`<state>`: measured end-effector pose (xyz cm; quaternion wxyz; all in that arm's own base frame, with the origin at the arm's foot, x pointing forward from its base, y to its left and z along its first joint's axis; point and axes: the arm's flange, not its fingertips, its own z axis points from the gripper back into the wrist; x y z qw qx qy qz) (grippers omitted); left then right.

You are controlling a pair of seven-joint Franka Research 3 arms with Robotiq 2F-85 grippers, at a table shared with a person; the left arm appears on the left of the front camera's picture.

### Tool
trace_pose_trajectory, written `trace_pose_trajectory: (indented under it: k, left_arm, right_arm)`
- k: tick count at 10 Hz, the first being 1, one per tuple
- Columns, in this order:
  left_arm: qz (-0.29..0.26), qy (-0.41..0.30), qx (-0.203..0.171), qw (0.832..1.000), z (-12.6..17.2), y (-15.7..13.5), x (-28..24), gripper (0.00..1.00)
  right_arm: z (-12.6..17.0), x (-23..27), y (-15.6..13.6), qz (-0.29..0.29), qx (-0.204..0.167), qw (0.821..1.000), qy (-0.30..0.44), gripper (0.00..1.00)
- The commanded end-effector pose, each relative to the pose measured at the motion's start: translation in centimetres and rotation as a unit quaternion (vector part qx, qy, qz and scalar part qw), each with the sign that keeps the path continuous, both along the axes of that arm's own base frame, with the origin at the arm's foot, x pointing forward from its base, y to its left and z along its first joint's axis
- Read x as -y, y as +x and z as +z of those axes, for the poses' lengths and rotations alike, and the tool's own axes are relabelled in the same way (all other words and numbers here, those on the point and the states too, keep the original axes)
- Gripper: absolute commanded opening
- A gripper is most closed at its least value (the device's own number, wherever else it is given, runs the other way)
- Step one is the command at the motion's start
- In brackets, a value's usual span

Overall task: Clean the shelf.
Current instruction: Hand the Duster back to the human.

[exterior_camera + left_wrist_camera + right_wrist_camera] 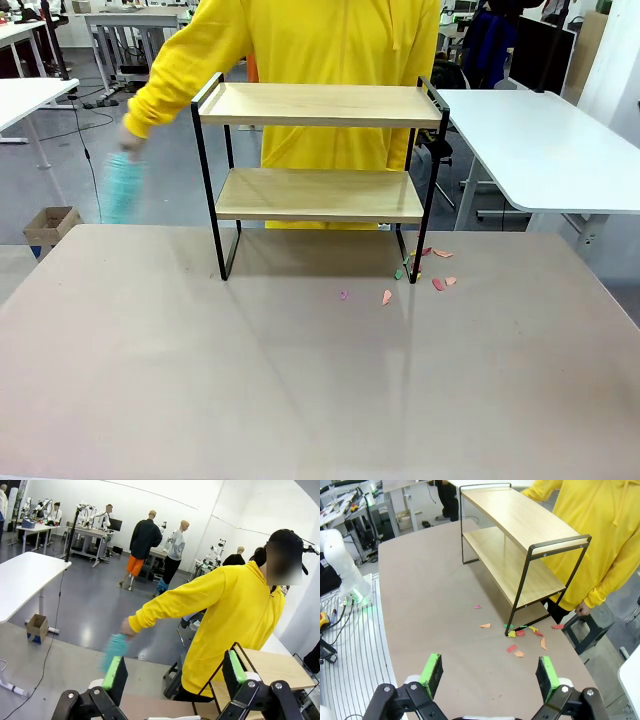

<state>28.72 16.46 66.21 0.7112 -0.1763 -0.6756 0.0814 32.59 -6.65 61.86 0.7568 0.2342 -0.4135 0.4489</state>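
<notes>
Left gripper (175, 675): jaws wide apart, nothing between the green pads, up off the table and looking across at the person in the yellow hoodie (235, 615). Right gripper (490, 672): jaws also fully spread, empty, hovering above the table (430, 600).

The shelf (320, 180) stands upright toward the far middle of the table, directly in front of the person. Its long axis runs left-right across the front view, parallel to the far table edge, with the raised end rails at the left and right ends. Both wooden boards are bare.

Scraps of coloured paper (425, 270) lie on the table around the shelf's right foot, some beside it and a few loose ones nearer the middle.

The person's hand (133, 135), out past the shelf's left end, holds a blurred teal cloth or duster (122, 188), clear of the shelf.
</notes>
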Motion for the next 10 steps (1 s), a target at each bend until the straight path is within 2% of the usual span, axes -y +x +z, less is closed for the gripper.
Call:
trace_pose_trajectory:
  k: [1, 10]
  left_arm:
    - [0.003, 0.001, 0.001, 1.000, -0.07, -0.09, 0.10, 1.00]
    - [0.003, 0.001, 0.001, 1.000, -0.07, -0.09, 0.10, 1.00]
  right_arm:
    - [0.22, 0.05, 0.15, 0.003, 0.005, 1.000, 0.007, 1.00]
    - [0.22, 0.05, 0.15, 0.003, 0.005, 1.000, 0.007, 1.00]
